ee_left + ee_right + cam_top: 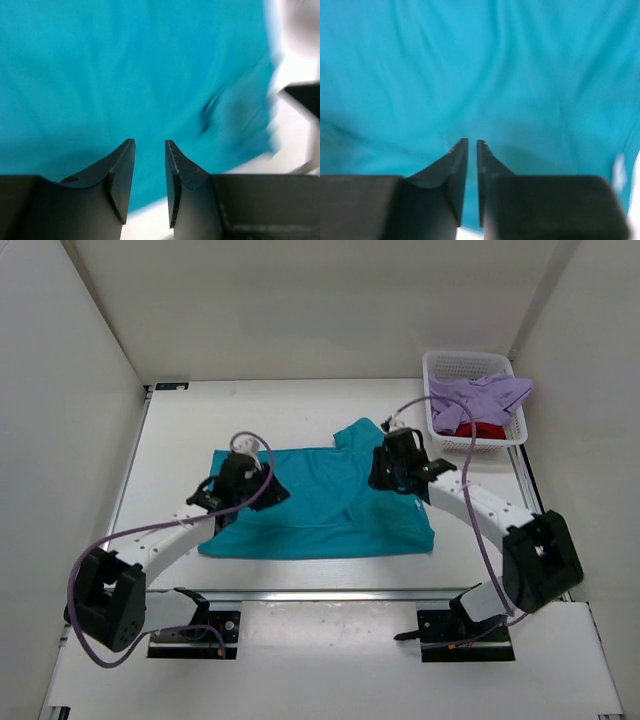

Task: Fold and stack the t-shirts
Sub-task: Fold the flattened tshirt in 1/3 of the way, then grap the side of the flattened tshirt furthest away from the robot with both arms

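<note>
Teal t-shirt (325, 510) beneath both bent arms, left end effector (150, 145) slightly parted, right end effector (472, 144) nearly closed

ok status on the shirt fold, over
Left gripper fingers slightly apart, right gripper nearly shut, both empty over teal t-shirt. Lavender t-shirt and red t-shirt in basket.

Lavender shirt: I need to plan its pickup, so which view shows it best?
Top external: the lavender shirt drapes over the basket, atop the red shirt. Both wrist views show only the teal shirt.
</note>
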Motion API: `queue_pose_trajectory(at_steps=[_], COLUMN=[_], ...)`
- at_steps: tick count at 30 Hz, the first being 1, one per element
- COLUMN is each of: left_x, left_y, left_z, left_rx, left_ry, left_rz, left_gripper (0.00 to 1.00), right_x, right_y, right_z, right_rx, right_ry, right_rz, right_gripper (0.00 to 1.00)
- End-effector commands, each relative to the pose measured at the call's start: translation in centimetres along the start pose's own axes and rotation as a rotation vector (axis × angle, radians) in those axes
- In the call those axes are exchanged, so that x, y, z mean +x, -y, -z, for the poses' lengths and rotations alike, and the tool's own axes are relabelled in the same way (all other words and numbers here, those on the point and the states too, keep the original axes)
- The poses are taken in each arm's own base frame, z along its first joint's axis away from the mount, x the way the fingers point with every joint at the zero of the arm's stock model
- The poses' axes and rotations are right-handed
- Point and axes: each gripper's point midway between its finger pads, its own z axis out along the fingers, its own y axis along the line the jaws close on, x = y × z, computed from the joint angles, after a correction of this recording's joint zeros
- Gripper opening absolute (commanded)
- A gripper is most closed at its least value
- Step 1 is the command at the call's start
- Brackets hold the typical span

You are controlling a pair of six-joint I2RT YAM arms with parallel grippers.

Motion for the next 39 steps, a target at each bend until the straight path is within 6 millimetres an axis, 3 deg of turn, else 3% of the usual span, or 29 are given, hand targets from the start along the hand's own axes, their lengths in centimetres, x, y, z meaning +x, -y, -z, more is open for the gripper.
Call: queue_pose_trajectory(at_steps=[1, 2, 4, 5, 6, 7, 8, 9, 11, 12, 13, 14, 15, 17, 20, 21, 23, 24, 25, 27, 34, 35, 39], left_x=[-7.7, -8.5, -10.6, -11.2, -11.6, -12.4, -13.1, -13.1, -14.0, -14.2, -14.1, -14.9, -14.9, -15.2, -15.6, -15.6, -16.1, -16.6, -16.8, -17.6, -19.4, -19.8, -20.6], left_y=[1.4, 0.0, -0.2, -0.8, -2.0, -2.1, -3.3, -4.4, -5.3, -6.3, -6.6, -6.9, -7.5, -8.0, -8.6, -8.7, -9.3, -9.4, -10.2, -10.5, -13.1, -14.2, -14.6], left_z=[-0.1, -0.9, -1.7, -2.3, -2.8, -2.9, -3.3, -3.8, -4.6, -5.0, -5.2, -5.5, -5.7, -5.9, -6.2, -6.4, -6.6, -6.5, -6.5, -6.6, -6.4, -6.1, -5.7], left_rx=[0.063, 0.037, 0.033, 0.014, -0.019, -0.022, -0.043, -0.061, -0.083, -0.106, -0.113, -0.117, -0.125, -0.137, -0.145, -0.152, -0.17, -0.169, -0.195, -0.205, -0.279, -0.305, -0.333], left_ry=[0.121, 0.114, 0.13, 0.129, 0.127, 0.143, 0.153, 0.139, 0.143, 0.136, 0.122, 0.129, 0.125, 0.13, 0.131, 0.126, 0.129, 0.138, 0.144, 0.146, 0.144, 0.155, 0.161], left_rz=[0.033, 0.067, 0.08, 0.083, 0.099, 0.095, 0.113, 0.13, 0.137, 0.153, 0.157, 0.165, 0.177, 0.186, 0.193, 0.195, 0.197, 0.202, 0.212, 0.207, 0.222, 0.235, 0.221], left_gripper=[0.41, 0.4, 0.4, 0.4, 0.4, 0.4, 0.4, 0.4, 0.39, 0.39, 0.39, 0.38, 0.38, 0.38, 0.38, 0.39, 0.39, 0.39, 0.39, 0.38, 0.39, 0.39, 0.43], right_x=[-7.6, -9.2, -12.3, -11.9, -14.4, -15.7, -15.4, -17.4, -18.9, -18.6, -19.5, -17.8, -19.5, -20.7, -21.4, -20.5, -21.9, -20.4, -20.9, -21.1, -20.4, -20.2, -19.8], right_y=[-0.8, -0.4, 0.4, 2.1, 2.7, 3.5, 4.5, 4.7, 5.5, 5.8, 5.9, 6.4, 6.3, 5.9, 6.1, 6.3, 6.1, 6.7, 6.5, 6.6, 6.9, 6.7, 5.6], right_z=[-2.1, -2.8, -6.1, -8.2, -8.5, -10.1, -12.0, -12.0, -15.1, -15.6, -16.9, -18.6, -18.5, -19.3, -20.5, -21.4, -21.7, -22.9, -22.4, -23.4, -22.9, -22.9, -22.5], right_rx=[-0.034, -0.024, -0.014, 0.019, 0.018, 0.028, 0.026, 0.022, 0.008, 0.009, 0.004, 0.015, 0.017, 0.012, 0.01, 0.009, -0.005, -0.002, -0.009, -0.016, 0.003, 0.02, 0.034], right_ry=[0.107, 0.14, 0.153, 0.104, 0.138, 0.144, 0.11, 0.134, 0.111, 0.078, 0.079, 0.021, 0.045, 0.059, 0.06, 0.03, 0.05, -0.001, -0.008, -0.014, -0.052, -0.054, -0.066], right_rz=[0.04, 0.036, 0.053, 0.035, 0.026, 0.011, -0.002, -0.02, -0.025, -0.031, -0.029, -0.03, -0.021, -0.004, -0.008, -0.014, -0.019, -0.034, -0.033, -0.053, -0.053, -0.047, -0.023], right_gripper=[0.09, 0.07, 0.07, 0.06, 0.06, 0.07, 0.09, 0.11, 0.14, 0.15, 0.16, 0.18, 0.2, 0.24, 0.31, 0.34, 0.35, 0.34, 0.34, 0.33, 0.3, 0.31, 0.32])
